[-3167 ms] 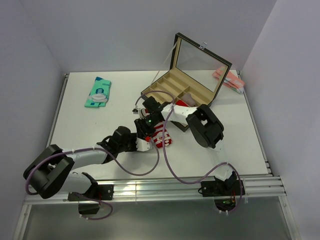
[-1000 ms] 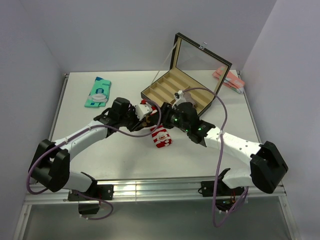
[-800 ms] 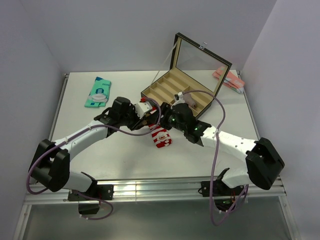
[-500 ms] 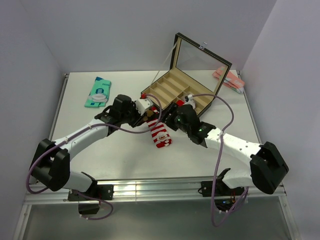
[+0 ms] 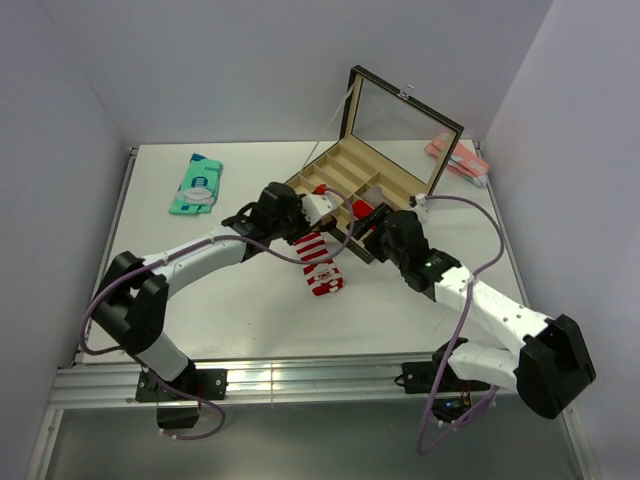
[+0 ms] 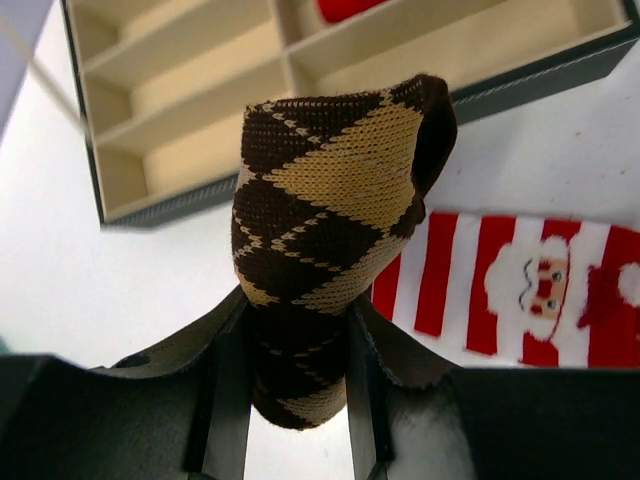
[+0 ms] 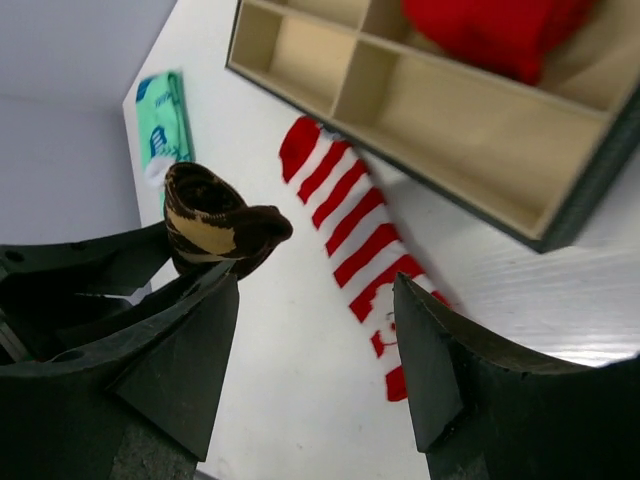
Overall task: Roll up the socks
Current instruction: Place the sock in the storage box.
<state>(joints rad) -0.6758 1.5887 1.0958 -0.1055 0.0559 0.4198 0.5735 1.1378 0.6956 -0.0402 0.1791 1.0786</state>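
Observation:
My left gripper (image 6: 298, 335) is shut on the rolled brown/tan argyle sock (image 6: 330, 190) and holds it well above the table at the near edge of the compartment box (image 6: 180, 95). It sits in the top view at the box's front (image 5: 322, 207). The red-and-white Santa sock (image 5: 320, 265) lies flat on the table below it, and also shows in the left wrist view (image 6: 520, 290) and the right wrist view (image 7: 360, 250). My right gripper (image 7: 315, 300) is open and empty, to the right of the Santa sock (image 5: 372, 220). The argyle roll also shows in the right wrist view (image 7: 210, 225).
The open box (image 5: 350, 172) has its glass lid (image 5: 400, 125) raised. A plain red roll (image 7: 490, 30) lies in one compartment. A teal packet (image 5: 197, 184) lies at the back left. A pink item (image 5: 455, 158) lies at the back right by the wall.
My left gripper has carried the argyle roll right and back, up to the box's front. My right gripper has moved up and to the right, toward the box, open.

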